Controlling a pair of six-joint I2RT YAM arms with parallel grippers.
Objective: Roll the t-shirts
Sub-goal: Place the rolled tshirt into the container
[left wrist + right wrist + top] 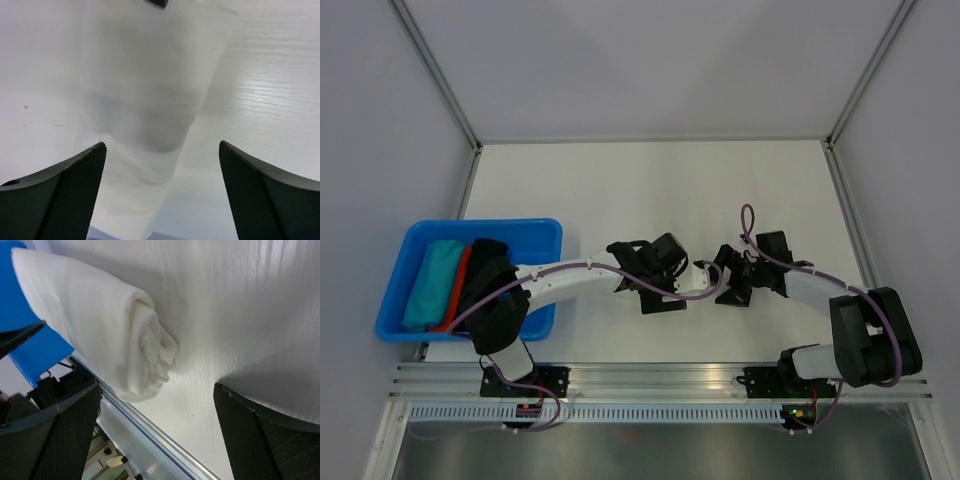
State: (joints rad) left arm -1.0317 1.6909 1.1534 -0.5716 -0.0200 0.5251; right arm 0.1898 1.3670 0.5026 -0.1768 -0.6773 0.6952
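A white t-shirt [95, 315], rolled into a tube, lies on the white table. Its coiled end [152, 352] faces my right gripper [157, 386], which is open and just short of that end with nothing between its fingers. In the left wrist view the roll [150, 100] runs lengthways between the fingers, nearer the left one, and my left gripper [162, 145] is open around it without pinching it. From above, both grippers meet at the table's near middle: left [682, 275], right [728, 278]. Teal [432, 285], red [458, 285] and black [485, 262] rolls lie in a blue bin [545, 235].
The blue bin stands at the near left, and my left arm's white link [570, 280] passes over its right corner. The table's front rail [150, 432] runs close in front of the roll's end. Grey walls [640, 60] close in the back and sides.
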